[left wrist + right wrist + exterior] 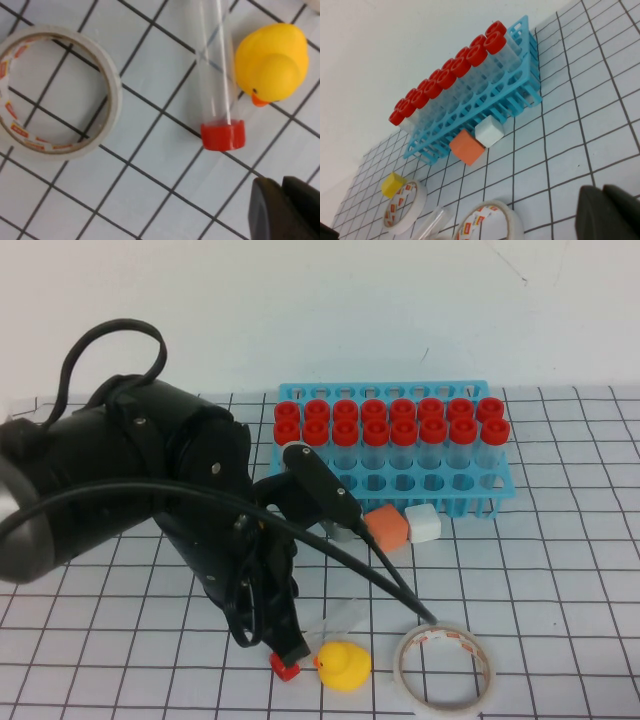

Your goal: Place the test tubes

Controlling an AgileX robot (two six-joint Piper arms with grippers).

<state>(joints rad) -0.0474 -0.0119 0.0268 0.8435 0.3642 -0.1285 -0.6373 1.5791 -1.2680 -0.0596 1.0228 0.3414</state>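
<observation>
Where the loose tube lies: test tube [215,75] flat on the grid table [560,580], just beside the yellow duck [272,60], red cap [222,135] toward the robot.
Left gripper [285,210]: low over the near table, claw closed on nothing, close to the cap but apart from it.
Right gripper [607,215]: claw closed and empty, above the grid, facing the rack.
Rack [385,388]: blue, at the back, two rows of red-capped tubes.
Nearby: tape roll [445,633], orange cube [386,527], white cube [423,524].
</observation>
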